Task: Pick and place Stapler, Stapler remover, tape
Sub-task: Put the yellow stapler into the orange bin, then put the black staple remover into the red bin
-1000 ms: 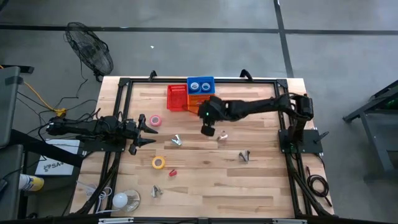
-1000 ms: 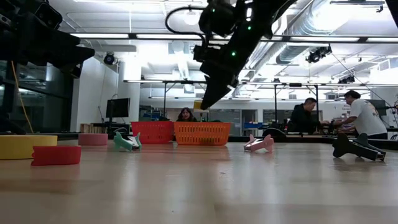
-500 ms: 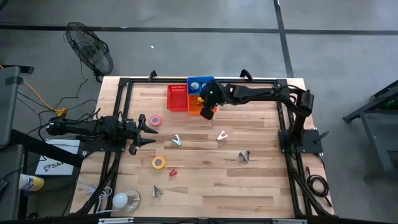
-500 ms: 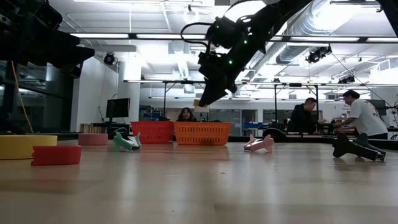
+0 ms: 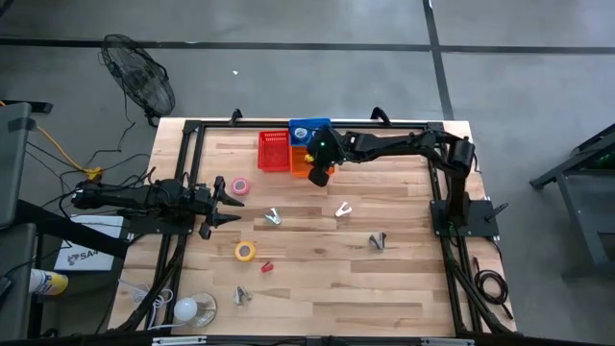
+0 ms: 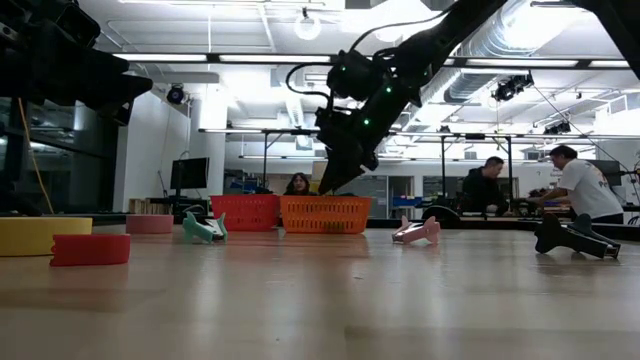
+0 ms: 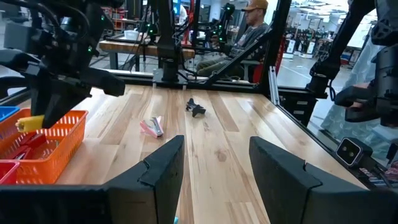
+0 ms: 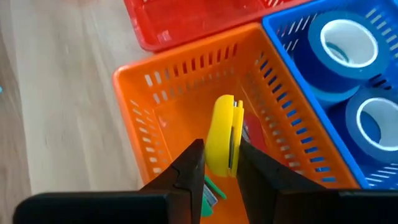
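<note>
While the right hand hangs over the orange basket, its two fingers pinch a yellow stapler that points down into the basket; the fingers look only slightly parted but the stapler is between them, so gripping. In the low view the same hand sits just above the orange basket, stapler tip at rim level or a bit over it. Some green and red items lie on the basket floor, too hidden to name.

Relative to the orange basket: red basket touching on one side, blue basket touching behind it, with two blue tape rolls inside. Out on the surface in front of the orange basket: a pink staple remover near, a teal staple remover near, a dark staple remover farther out, another small remover well apart toward the front edge. Pink tape roll sits to the left-arm side of the baskets, yellow tape roll farther forward, with a small red piece just beside it.

Left hand waits at the surface's left edge, well apart from the orange basket, fingers open with nothing between them; the left wrist view shows the gap clear.

People are in the room behind the surface.
</note>
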`<state>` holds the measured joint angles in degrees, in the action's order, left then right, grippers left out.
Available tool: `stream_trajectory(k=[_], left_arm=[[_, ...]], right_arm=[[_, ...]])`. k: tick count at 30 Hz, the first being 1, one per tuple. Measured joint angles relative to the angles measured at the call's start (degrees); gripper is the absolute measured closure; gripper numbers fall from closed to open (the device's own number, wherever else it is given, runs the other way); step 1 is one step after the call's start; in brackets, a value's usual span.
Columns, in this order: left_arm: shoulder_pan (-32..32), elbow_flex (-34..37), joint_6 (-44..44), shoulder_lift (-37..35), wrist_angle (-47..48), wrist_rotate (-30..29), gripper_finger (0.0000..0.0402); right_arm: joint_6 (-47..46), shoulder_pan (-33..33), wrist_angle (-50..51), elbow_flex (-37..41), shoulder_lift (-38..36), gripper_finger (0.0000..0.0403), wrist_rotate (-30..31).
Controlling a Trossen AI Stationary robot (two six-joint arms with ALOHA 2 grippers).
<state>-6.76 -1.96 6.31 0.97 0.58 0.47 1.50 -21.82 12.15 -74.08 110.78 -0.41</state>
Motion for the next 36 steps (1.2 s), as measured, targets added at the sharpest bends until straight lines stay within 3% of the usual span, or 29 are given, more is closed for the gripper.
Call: stream_trajectory(k=[23, 36], left_arm=[[0.01, 0.00, 0.00, 0.00, 0.00, 0.00, 0.0223], [0.01, 0.00, 0.00, 0.00, 0.00, -0.02, 0.0223]], right_arm=[[0.10, 0.09, 2.54, 0.00, -0.31, 0.0231, 1.12], [7.53, 0.76, 23.25, -0.11, -10.59, 0.0228, 2.43]])
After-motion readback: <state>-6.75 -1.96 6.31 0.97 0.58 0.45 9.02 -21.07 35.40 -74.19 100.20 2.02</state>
